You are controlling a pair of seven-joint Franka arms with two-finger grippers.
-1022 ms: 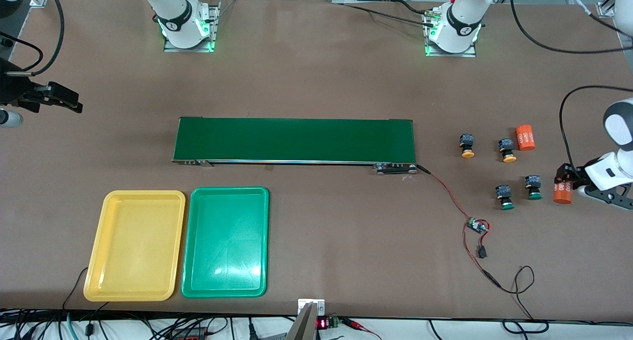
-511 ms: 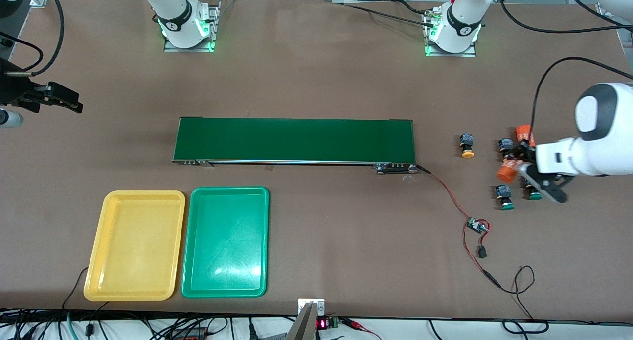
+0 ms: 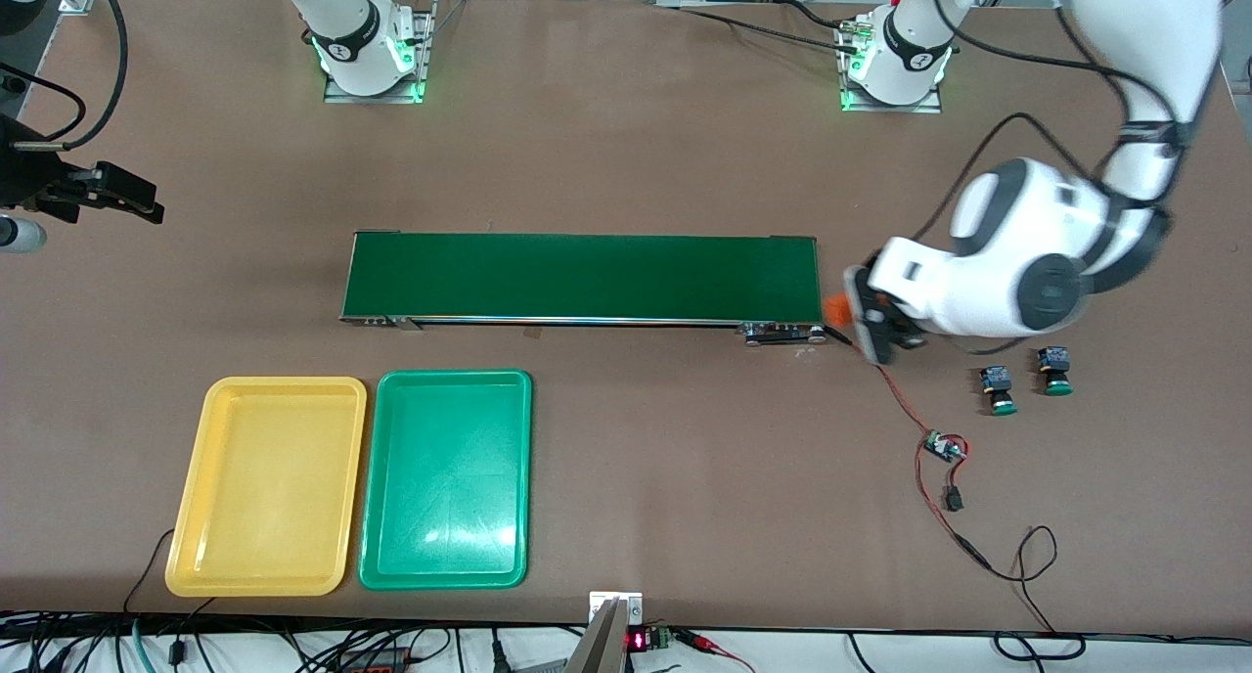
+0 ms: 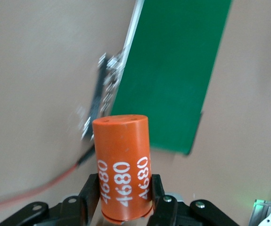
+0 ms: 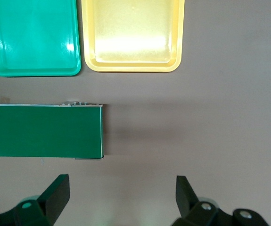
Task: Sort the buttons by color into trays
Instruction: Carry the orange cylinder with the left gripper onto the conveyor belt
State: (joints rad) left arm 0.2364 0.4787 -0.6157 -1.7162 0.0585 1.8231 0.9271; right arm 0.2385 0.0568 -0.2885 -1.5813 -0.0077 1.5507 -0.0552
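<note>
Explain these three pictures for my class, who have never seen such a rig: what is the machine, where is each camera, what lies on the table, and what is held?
Two robot arms stand at a table. One picture looks down from across the table; the other two come from a camera on each wrist. On the table lie a dark green conveyor belt, a yellow tray and a green tray side by side, two green-capped buttons, and a small circuit board on red wires. The left gripper hangs over the belt's end, shut on an orange cylinder printed 4680. The right gripper waits open at the table's edge.
</note>
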